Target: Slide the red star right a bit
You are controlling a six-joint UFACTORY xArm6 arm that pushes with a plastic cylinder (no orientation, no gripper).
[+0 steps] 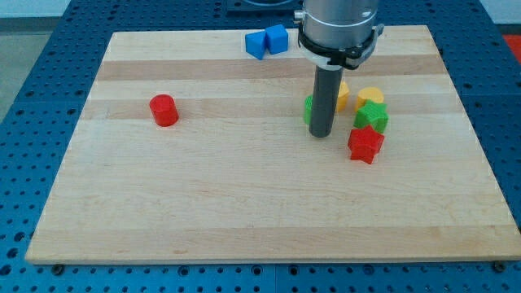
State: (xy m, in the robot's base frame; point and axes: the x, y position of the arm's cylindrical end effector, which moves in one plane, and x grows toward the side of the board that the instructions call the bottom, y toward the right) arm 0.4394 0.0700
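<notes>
The red star (365, 144) lies on the wooden board (244, 195) at the view's right of centre. My tip (321, 134) stands on the board just to the star's left, a short gap apart. A green block (309, 108) sits behind the rod, mostly hidden by it. A green star (371, 117) touches the red star's upper side. A yellow block (370, 98) lies above the green star. Another yellow block (342, 94) peeks out to the rod's right.
A red cylinder (164, 110) stands alone at the view's left. Two blue blocks (267, 41) sit together at the board's top edge. The arm's grey body (338, 28) hangs over the top centre.
</notes>
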